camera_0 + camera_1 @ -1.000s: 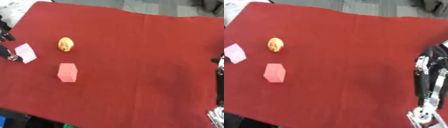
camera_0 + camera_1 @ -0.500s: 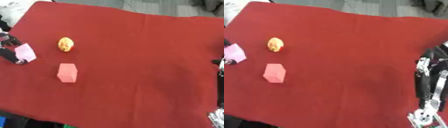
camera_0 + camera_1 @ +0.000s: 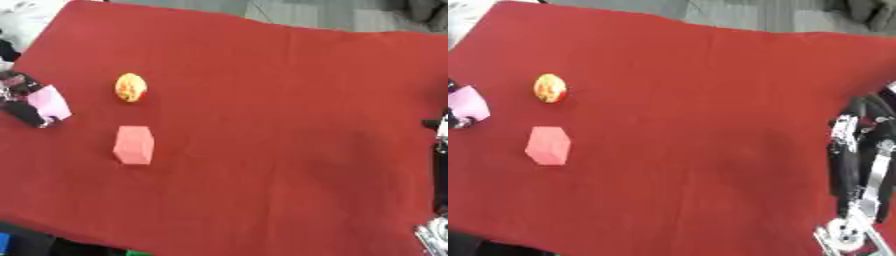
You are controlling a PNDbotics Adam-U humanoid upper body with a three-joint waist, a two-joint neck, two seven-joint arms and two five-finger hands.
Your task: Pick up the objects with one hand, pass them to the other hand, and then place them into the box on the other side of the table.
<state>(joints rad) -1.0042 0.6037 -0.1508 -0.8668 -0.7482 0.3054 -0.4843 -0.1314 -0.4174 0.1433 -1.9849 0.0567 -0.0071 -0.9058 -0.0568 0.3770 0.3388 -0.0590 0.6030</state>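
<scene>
At the table's left edge, the robot's left hand (image 3: pixel 19 102) closes its dark fingers around a pale pink block (image 3: pixel 49 102) — one finger lies under the block's lower edge and others sit at its upper left, so the block is pinched between them. The block rests tilted, and whether it touches the red tablecloth (image 3: pixel 280 100) or hangs just above it cannot be told.

Just to the right, a small yellow-orange ball (image 3: pixel 130 87) with a red patch lies alone on the cloth. Below it, near but apart, sits a salmon-pink block (image 3: pixel 133 144), flat on the cloth and turned slightly askew.

The wide middle of the red tablecloth runs bare to the far right side, where the robot's right hand (image 3: pixel 857 170) shows at the edge in the right eye view — black and silver fingers lying straight and side by side, pointing up the picture, holding nothing and well apart from all three objects. A silver joint shows at the lower right corner. Grey floor shows beyond the table's far edge.
</scene>
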